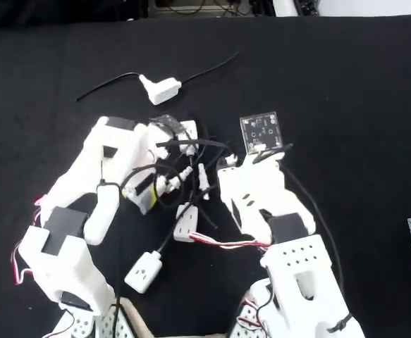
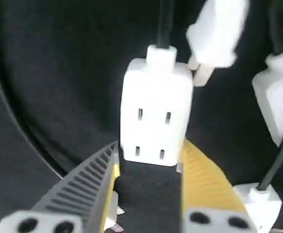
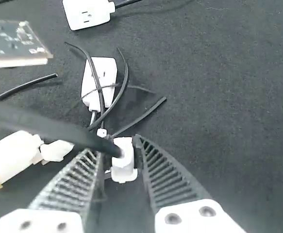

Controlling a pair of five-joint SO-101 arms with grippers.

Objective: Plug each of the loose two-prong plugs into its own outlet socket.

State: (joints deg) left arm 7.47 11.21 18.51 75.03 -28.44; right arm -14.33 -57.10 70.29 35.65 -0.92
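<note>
So, the left end effector (image 2: pixel 150 162) is half open around an outlet socket (image 2: pixel 156 111). It straddles the socket's lower end, with the slotted face turned up toward the wrist camera and the black cord leaving the far end. From above, this end effector sits just at nine o'clock of the middle of the table (image 1: pixel 360 105), amid a tangle of black cords.

The right end effector (image 3: pixel 118 154) is pinched on a small white two-prong plug (image 3: pixel 124 171), whose black cord crosses over one finger. The prongs cannot be made out. In the high view it lies at two o'clock of the left one, near it but apart.

A second socket (image 1: pixel 143 271) rests at seven o'clock of the pair. Another white block (image 1: pixel 185 222) on a cord lies at six o'clock, closer in. A white outlet socket with its cord lies at twelve o'clock, well apart. A circuit board (image 1: pixel 261 132) sits at one o'clock, mounted on the right arm.
</note>
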